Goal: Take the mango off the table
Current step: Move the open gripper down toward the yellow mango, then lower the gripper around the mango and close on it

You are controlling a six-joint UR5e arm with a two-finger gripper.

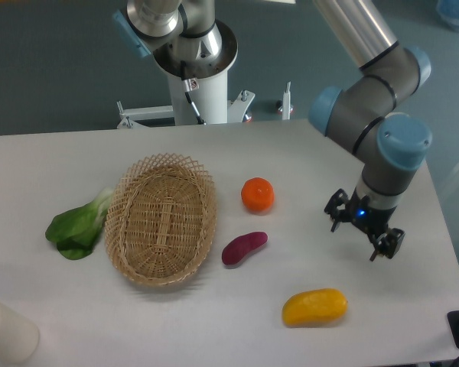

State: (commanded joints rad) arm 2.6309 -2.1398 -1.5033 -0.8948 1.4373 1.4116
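Note:
The mango is a smooth oblong yellow-orange fruit lying on the white table near the front, right of centre. My gripper hangs above the table to the upper right of the mango, apart from it. Its two black fingers are spread and hold nothing.
A round orange sits mid-table. A small purple-red oblong vegetable lies just below it. An oval wicker basket stands to the left, with a leafy green beside it. A white bottle is at the front left corner.

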